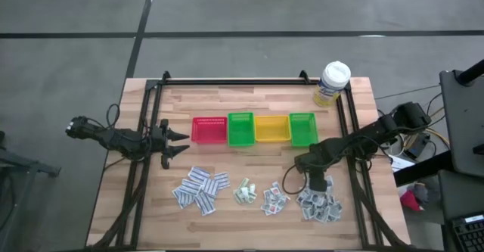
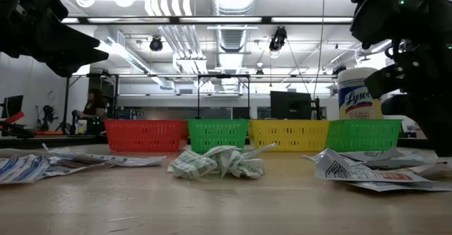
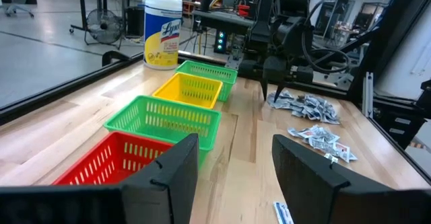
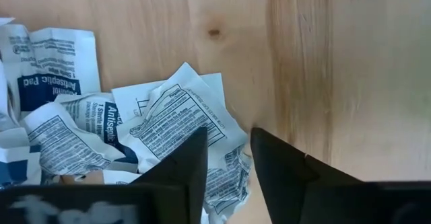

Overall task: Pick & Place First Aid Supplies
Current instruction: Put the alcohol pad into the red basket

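The first aid supplies are small white printed packets, lying flat in several loose piles along the table's near side: a left pile [image 1: 200, 190], two small middle piles [image 1: 244, 192] [image 1: 274, 200] and a right pile [image 1: 319, 205]. My right gripper [image 1: 318, 184] points down over the right pile. In the right wrist view it [image 4: 229, 140] is open by a narrow gap, its fingertips either side of one crumpled packet's edge [image 4: 202, 113]. My left gripper [image 1: 181, 142] waits open and level at the table's left, left of the red bin; its own view shows it [image 3: 236, 163] empty. My right gripper comes from above, pointing down, with its fingers [image 4: 192, 160] astride the edge of a packet [image 4: 229, 158] that lies on the pile. Whether the tips touch the paper, I cannot tell.
A row of small bins stands mid-table: red [image 1: 209, 129], green [image 1: 240, 129], yellow [image 1: 271, 128], green [image 1: 302, 128]. A white-capped bottle with a yellow label [image 1: 333, 82] stands at the far right corner. A dark metal frame [image 1: 227, 80] rims the table. Bare wood lies between bins and piles.
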{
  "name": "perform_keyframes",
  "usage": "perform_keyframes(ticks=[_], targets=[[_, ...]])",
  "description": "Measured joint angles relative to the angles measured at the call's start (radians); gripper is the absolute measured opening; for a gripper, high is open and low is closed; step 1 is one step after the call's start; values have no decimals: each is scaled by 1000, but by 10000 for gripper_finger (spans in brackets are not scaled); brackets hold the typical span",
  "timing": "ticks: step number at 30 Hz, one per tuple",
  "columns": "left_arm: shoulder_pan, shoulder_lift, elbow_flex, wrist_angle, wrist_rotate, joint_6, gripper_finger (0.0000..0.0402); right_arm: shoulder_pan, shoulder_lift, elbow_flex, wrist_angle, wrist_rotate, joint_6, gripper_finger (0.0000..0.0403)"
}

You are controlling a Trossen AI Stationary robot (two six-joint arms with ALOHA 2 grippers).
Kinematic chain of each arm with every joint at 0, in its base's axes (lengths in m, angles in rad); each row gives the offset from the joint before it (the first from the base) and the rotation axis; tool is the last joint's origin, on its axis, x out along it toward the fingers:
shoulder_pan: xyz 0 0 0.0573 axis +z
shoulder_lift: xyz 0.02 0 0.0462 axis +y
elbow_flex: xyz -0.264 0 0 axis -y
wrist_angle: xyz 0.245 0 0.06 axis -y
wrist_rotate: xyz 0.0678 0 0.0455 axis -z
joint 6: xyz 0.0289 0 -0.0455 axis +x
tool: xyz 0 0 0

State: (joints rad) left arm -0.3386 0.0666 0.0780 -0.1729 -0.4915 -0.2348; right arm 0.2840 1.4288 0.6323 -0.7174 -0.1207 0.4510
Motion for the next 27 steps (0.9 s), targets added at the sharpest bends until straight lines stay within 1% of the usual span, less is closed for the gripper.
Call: perform_keyframes(ticks=[10,22,24,27], targets=[[0,0,0,0,0,0,188,-1,-2,0,-5,0,-1,63],[0,0,0,0,0,0,188,-1,-15,-3,-6,-5,1,41],[0,0,0,0,0,0,188,0,-22,-4,-2,-27,2,36],[0,0,0,0,0,0,188,0,-30,-3,-6,-31,2,27]])
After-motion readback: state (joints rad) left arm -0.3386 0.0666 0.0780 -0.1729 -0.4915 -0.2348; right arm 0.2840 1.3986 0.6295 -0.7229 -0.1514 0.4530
